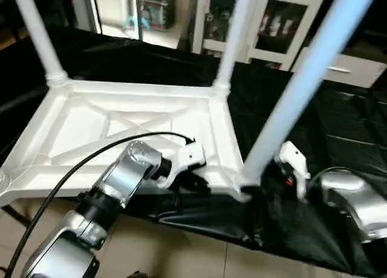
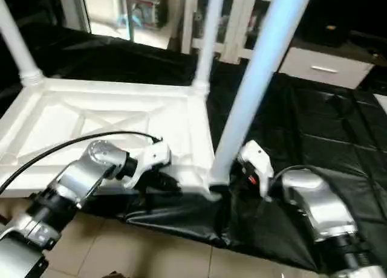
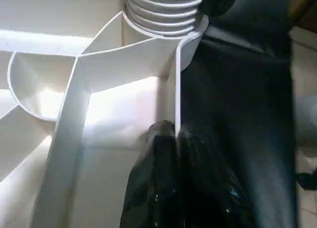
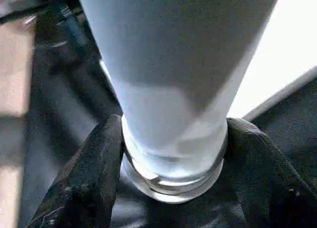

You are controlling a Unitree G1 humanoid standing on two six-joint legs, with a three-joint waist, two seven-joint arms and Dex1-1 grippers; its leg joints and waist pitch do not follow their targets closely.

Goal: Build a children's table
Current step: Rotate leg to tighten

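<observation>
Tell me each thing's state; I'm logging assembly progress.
Top: upside down, ribs up, on black sheet.
Far legs: two upright in corner sockets.
Near leg: tilted in near socket.
Left gripper: shut on top's rim.
Right gripper: fingers around near leg's base.

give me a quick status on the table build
Left claw pinching the table top's near rim. Right claw around the near-right leg's base at its socket. Three legs standing. Nothing in the way.
</observation>
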